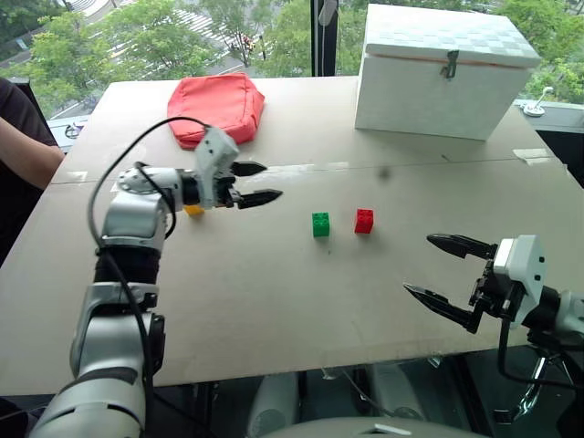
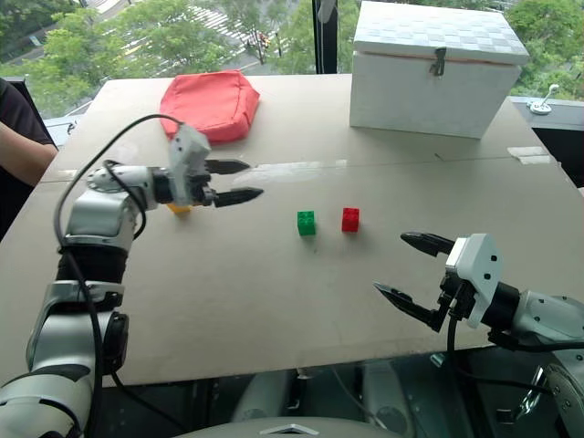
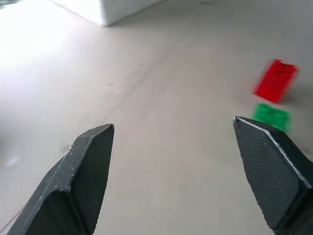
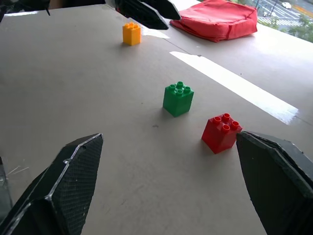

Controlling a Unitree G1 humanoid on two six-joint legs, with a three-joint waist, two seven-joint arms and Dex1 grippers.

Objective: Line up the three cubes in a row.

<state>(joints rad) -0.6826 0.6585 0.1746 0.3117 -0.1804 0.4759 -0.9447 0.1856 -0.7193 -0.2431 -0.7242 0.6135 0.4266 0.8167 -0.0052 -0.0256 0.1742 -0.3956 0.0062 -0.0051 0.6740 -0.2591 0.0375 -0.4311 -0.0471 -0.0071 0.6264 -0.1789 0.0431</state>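
Writing: I can read none on any cube or on the white box (image 1: 443, 78).
Head view: my left claw (image 1: 257, 182) hangs spread and empty above the table (image 1: 274, 301), yellow cube (image 1: 193, 210) beneath its wrist; green cube (image 1: 320, 224) and red cube (image 1: 364, 221) sit side by side, apart.
Right wrist view: my right claw (image 4: 171, 181) is wide apart, holding nothing, near the red cube.

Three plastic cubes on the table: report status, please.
Both hands, left and right, open, empty. Small yellow plastic brick, green, red in a rough row, unevenly spaced. Nothing between them.
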